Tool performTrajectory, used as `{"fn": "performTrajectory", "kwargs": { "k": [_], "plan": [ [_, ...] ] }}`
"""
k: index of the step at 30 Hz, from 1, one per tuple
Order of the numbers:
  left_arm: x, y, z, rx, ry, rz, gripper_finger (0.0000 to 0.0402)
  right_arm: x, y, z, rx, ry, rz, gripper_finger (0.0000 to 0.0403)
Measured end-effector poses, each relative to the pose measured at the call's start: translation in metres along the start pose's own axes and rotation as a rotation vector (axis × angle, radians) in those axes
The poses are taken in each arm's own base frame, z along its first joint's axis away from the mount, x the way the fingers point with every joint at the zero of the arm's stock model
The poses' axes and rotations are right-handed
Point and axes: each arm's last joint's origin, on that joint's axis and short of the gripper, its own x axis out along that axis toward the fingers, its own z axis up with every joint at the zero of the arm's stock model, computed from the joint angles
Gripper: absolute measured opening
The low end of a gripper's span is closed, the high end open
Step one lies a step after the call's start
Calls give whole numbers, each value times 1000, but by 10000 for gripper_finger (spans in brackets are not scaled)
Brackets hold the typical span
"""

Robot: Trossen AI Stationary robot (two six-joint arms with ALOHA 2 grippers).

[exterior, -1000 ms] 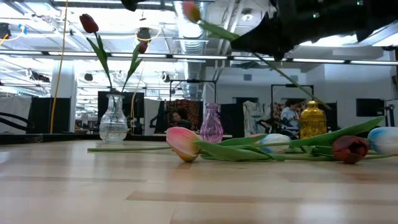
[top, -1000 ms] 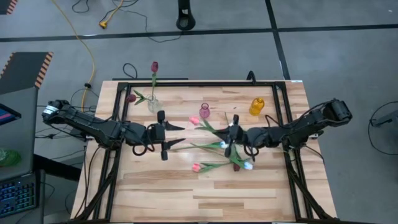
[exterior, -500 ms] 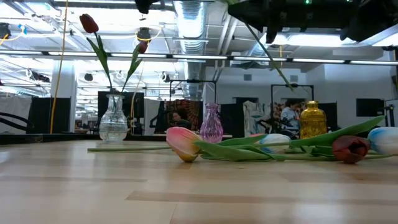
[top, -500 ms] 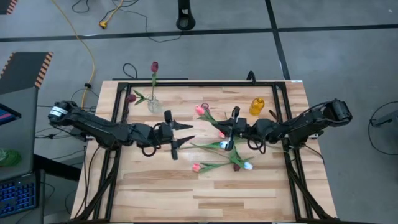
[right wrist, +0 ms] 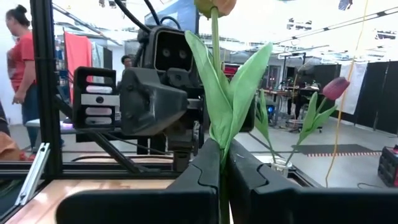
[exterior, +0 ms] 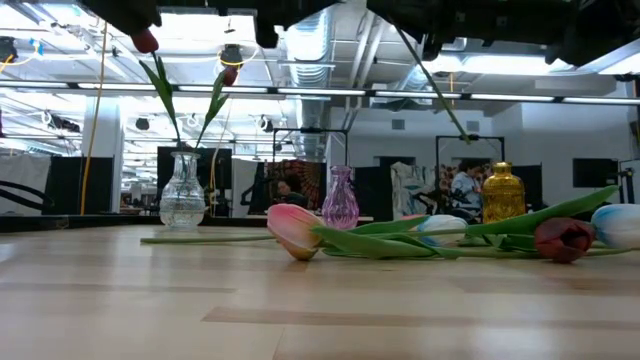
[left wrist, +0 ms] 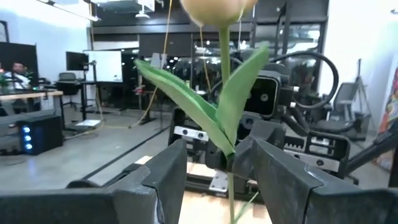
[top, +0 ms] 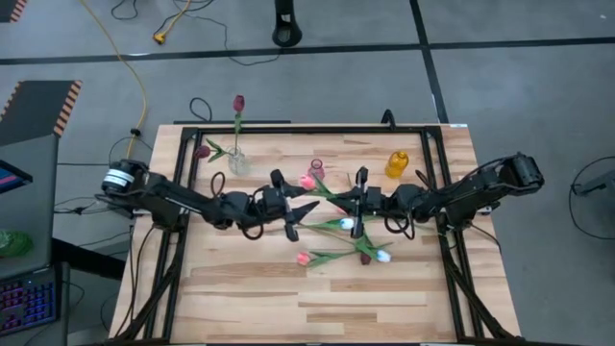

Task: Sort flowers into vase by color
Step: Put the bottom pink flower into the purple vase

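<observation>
Between the two grippers: a pink tulip (top: 308, 182) mid-handoff, held up off the table.

So the right gripper (top: 357, 200) is pinching the stem just under the leaves, jaws pressed together on it, and the flower stands upright with its head above the fingertips. Looks like it's held that way so the other arm can take it. The left gripper (top: 300, 208) faces it with fingers (left wrist: 166, 171) partly open, stem and leaves sitting in the gap, not touching as far as I can tell. Just past the grippers is the purple vase (top: 316, 170), probably where pink goes. The clear vase (top: 237, 161) beyond the left gripper already has dark red ones, and the yellow vase (top: 397, 163) is behind the right gripper. More tulips (top: 341, 253) lie on the table (top: 240, 288) beneath and near the right gripper.
</observation>
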Motion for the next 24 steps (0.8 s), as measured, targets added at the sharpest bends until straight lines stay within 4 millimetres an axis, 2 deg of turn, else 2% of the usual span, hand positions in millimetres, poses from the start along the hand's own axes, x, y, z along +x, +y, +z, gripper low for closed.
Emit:
{"fn": "performTrajectory", "kwargs": {
  "k": [4, 12, 18, 24],
  "plan": [
    [11, -2, -7, -8, -8, 8, 169, 0, 0, 0, -2, 3, 0, 36],
    [43, -11, -9, -2, -34, 33, 169, 0, 2, 0, -1, 4, 8, 37],
    [44, -11, -10, 1, -16, 98, 161, -2, 7, 0, -26, 5, 28, 37],
    [44, -12, -10, -14, -17, 98, 110, -2, 7, 0, -46, 5, 20, 38]
  ]
}}
